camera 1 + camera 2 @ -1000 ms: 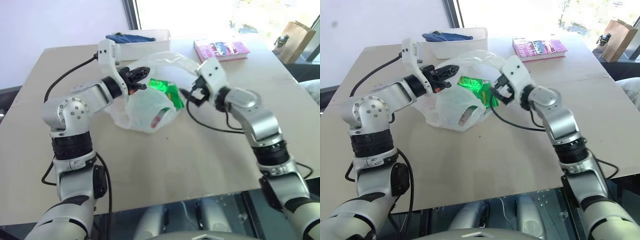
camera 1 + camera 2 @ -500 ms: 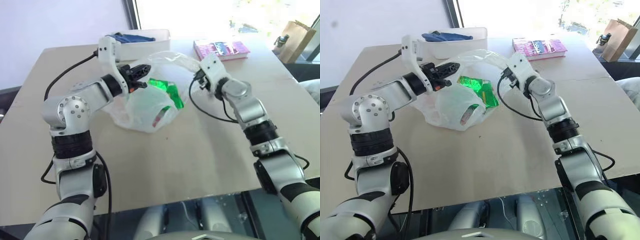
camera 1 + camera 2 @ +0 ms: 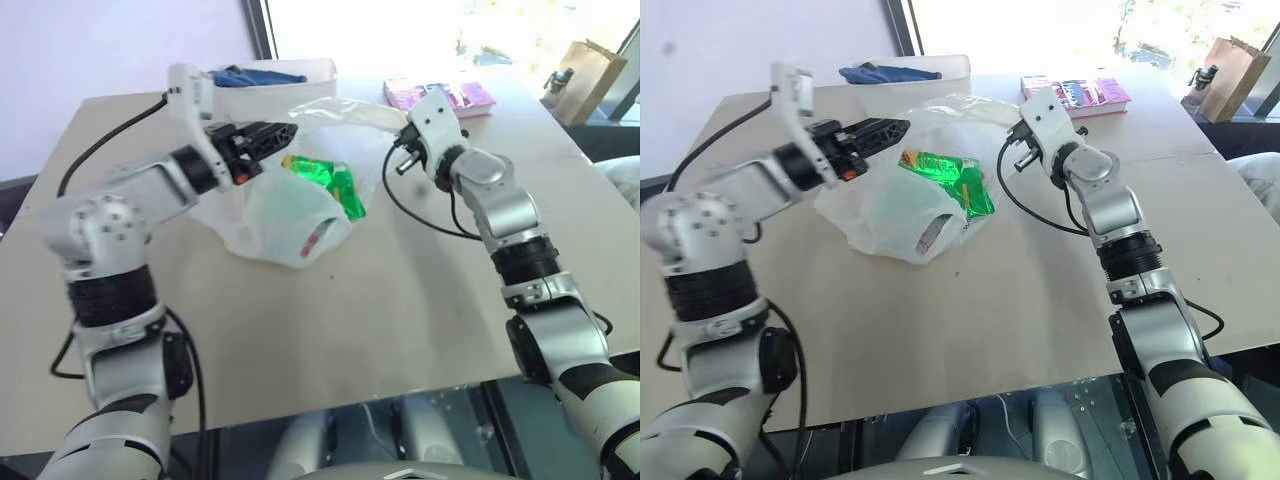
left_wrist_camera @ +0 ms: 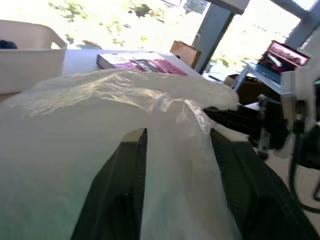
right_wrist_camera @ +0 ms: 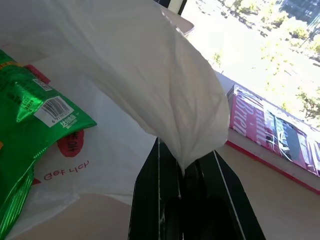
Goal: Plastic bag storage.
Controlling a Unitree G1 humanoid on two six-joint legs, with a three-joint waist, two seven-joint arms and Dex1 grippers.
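The plastic bag lies crumpled on the table, thin white film with faint red print. A shiny green snack packet sits in its open mouth. My right gripper is at the bag's far right side, shut on a raised handle strip of the bag. The strip arches from there to my left gripper, which points right over the bag's top left. In the left wrist view the left gripper is open, its fingers wide apart, with bag film draped loosely between them.
A white bin holding a blue cloth stands at the table's back, behind the left arm. A pink book lies at the back right. A brown paper bag stands beyond the table's right corner. Black cables hang from both wrists.
My right gripper reached forward to the bag's handle strip and shut on it. My left gripper opened and drew back up and to the left, leaving the film loose.
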